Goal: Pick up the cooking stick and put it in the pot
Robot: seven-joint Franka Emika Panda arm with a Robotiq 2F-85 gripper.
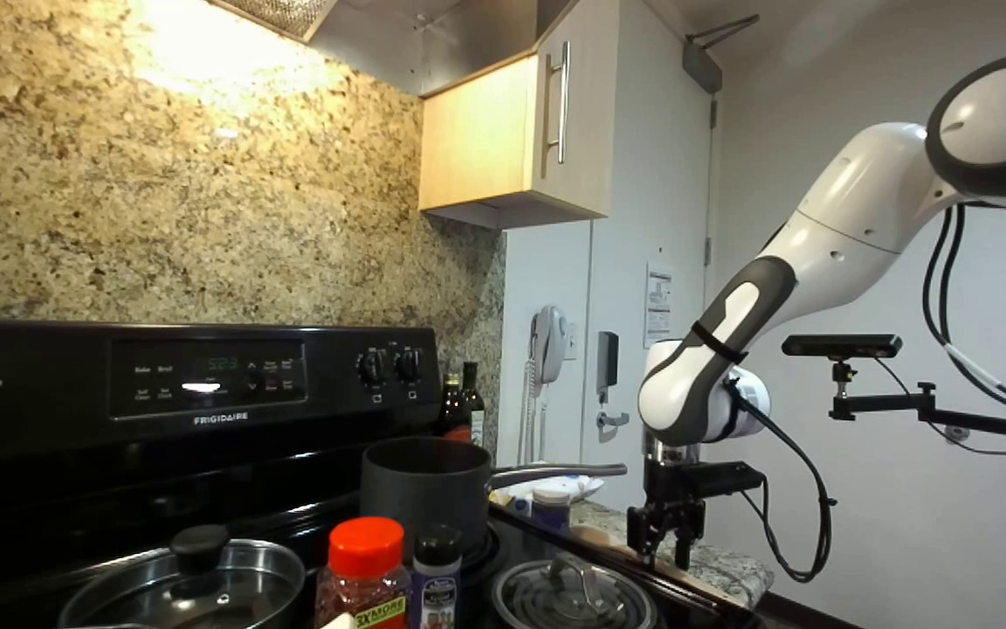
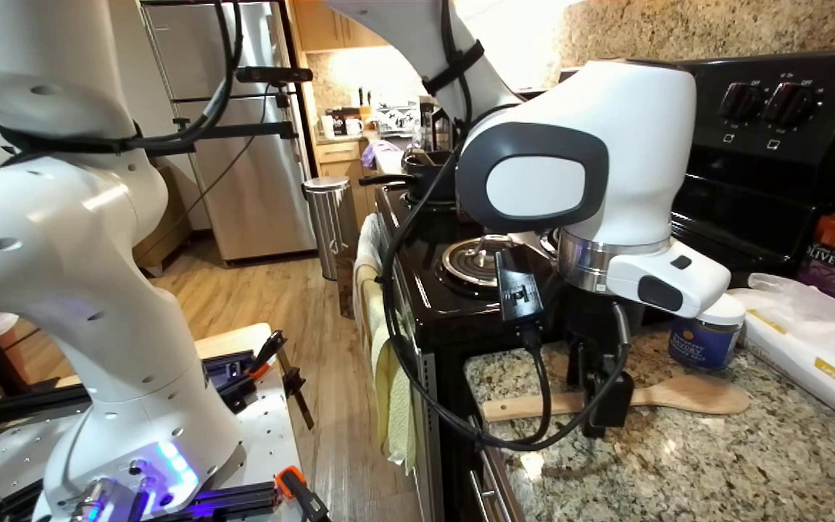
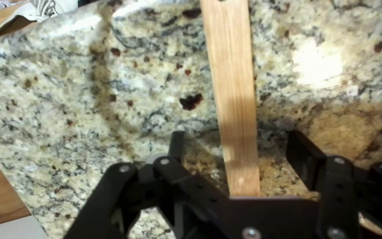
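The cooking stick is a pale wooden spatula with a flat handle, lying on the granite counter [image 2: 691,395]. Its handle shows in the wrist view [image 3: 233,73]. My gripper is open, pointing down over the handle, in both exterior views [image 1: 665,552] [image 2: 597,395]. In the wrist view my gripper [image 3: 235,142] has one finger on each side of the handle, with a gap on both sides. The dark pot [image 1: 424,494] stands on the stove at the back, its long handle [image 1: 560,473] reaching over towards the counter. In an exterior view the arm hides most of the pot.
A blue jar with a white cap [image 2: 707,333] and a glove box [image 2: 816,362] stand beyond the spatula. The stove carries a glass lid [image 1: 568,594], a lidded pan [image 1: 232,581], a red-capped jar [image 1: 366,559] and a dark-capped bottle [image 1: 437,577].
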